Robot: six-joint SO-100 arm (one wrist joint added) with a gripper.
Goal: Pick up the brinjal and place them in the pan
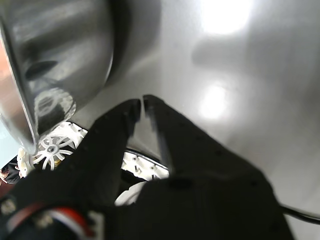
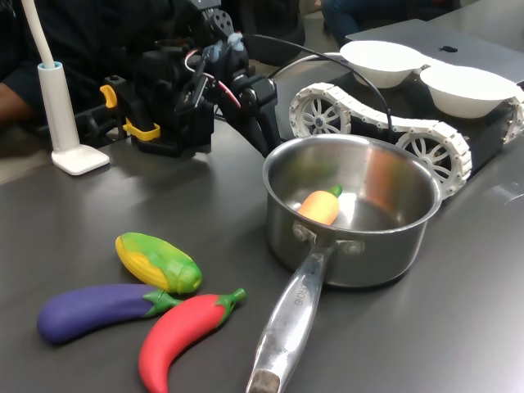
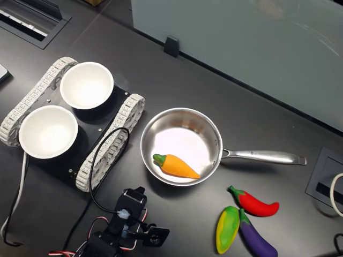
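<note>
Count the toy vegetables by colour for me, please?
Purple toy eggplant: 1
Red toy chili: 1
Yellow-green toy corn: 1
Orange toy carrot, lying in the round steel saucepan: 1
Total: 4

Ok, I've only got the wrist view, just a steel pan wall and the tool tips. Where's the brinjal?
Observer: It's on the table at the second exterior view's lower right. The brinjal lies below the handle of the pan, with nothing gripping it.
Operator: Anything crowding it?
Observer: Yes. The corn lies right beside its stem end, and the red chili is just above both in the second exterior view.
Operator: Is the pan empty?
Observer: No, an orange toy with a green stem already lies inside it.
</note>
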